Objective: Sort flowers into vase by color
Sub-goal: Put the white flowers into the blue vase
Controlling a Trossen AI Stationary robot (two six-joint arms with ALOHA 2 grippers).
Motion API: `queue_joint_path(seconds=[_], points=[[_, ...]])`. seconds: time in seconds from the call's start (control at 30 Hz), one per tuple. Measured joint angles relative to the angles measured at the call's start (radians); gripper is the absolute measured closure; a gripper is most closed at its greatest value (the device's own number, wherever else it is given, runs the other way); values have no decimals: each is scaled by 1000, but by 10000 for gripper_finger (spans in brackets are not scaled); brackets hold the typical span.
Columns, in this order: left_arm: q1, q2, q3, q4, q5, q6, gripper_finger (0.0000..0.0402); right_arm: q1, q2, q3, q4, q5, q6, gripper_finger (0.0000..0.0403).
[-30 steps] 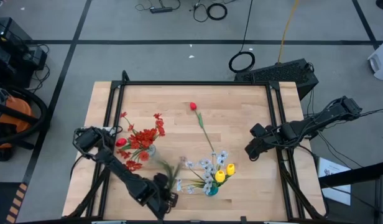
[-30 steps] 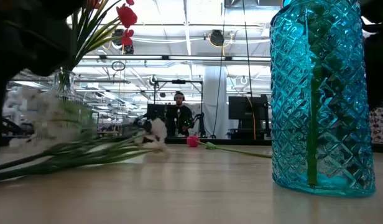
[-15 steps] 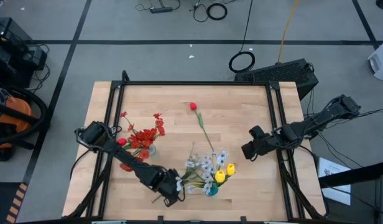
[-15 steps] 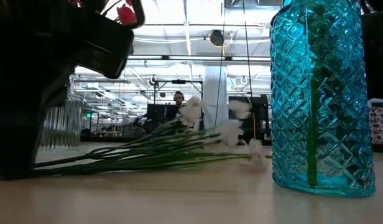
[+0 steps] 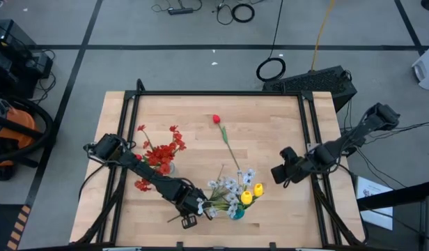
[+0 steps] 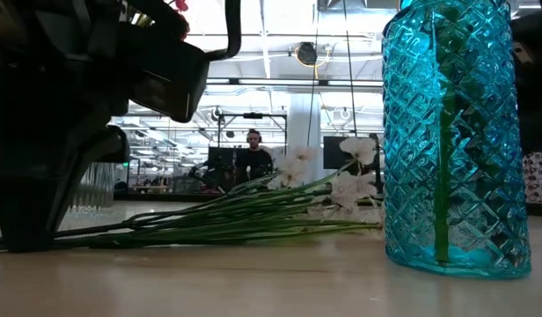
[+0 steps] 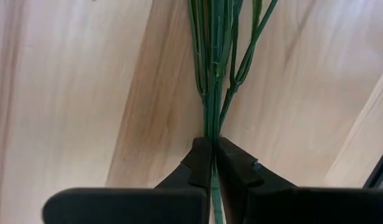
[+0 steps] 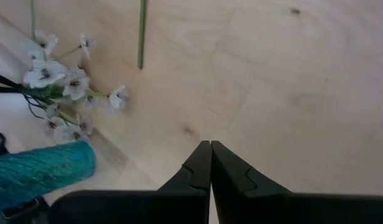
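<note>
Near the blue vase (image 5: 237,213) | left tool (image 7: 213,163) pinching white spray (image 5: 225,188) at its stalk ends, good spot | looks light, floppy, heads droop | right tool (image 8: 210,163) pressed together, idle

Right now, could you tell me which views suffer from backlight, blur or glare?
Low view: bright ceiling lights behind leave the left claw a near-black silhouette, while the blue vase glows translucent. Left wrist view: the stalks are sharp, the claw's near body blurred. High view: even light, soft shadows, no glare. Right wrist view: white blossoms crisp.
</note>
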Motion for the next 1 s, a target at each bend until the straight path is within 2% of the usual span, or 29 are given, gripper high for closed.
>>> queue_joint_path(seconds=[0.17, 0.3, 0.63, 0.9, 1.0], points=[[-3, -2, 0, 20, -50, -106, 384, 26, 28, 0, -4, 0, -2, 403], [-44, -33, -4, 40, -169, -187, 390, 45, 47, 0, -11, 1, -26, 403], [-202, -174, -2, 47, -664, -521, 399, 60, 76, 0, -23, 8, -125, 403], [-347, -183, -1, 90, -1049, -735, 401, 60, 76, 0, -19, 8, -184, 403], [-397, -183, -2, 98, -1199, -754, 401, 60, 76, 0, -14, 7, -177, 403]])
